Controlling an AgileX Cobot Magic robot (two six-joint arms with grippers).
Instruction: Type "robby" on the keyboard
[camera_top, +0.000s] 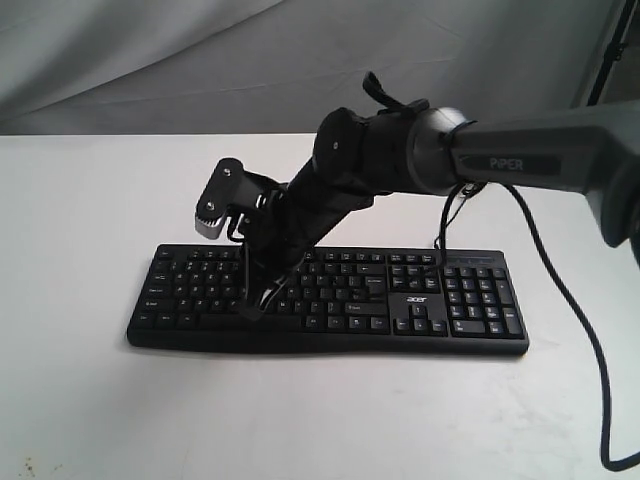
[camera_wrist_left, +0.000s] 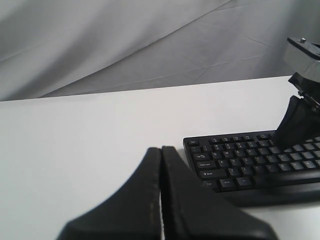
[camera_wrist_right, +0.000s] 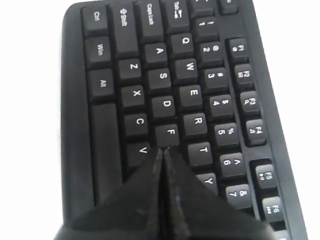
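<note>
The black keyboard (camera_top: 330, 295) with white legends lies across the white table, its acer logo above the arrow keys. My right gripper (camera_top: 250, 312) reaches across onto its left half, shut, tips down among the letter keys. In the right wrist view the keyboard (camera_wrist_right: 165, 90) fills the frame and the shut right gripper (camera_wrist_right: 163, 150) points at the edge of the F key, with V and T either side. My left gripper (camera_wrist_left: 161, 148) is shut on nothing, held up well short of the keyboard (camera_wrist_left: 250, 165) and pointing nearly level. The left arm does not show in the exterior view.
White table (camera_top: 90, 200) runs to a grey cloth backdrop (camera_top: 200, 60). The right arm's black cable (camera_top: 560, 300) hangs over the table's right side. The keyboard's thin cable (camera_top: 440, 225) rises behind the number pad. The right arm's wrist (camera_wrist_left: 300, 110) stands over the keys.
</note>
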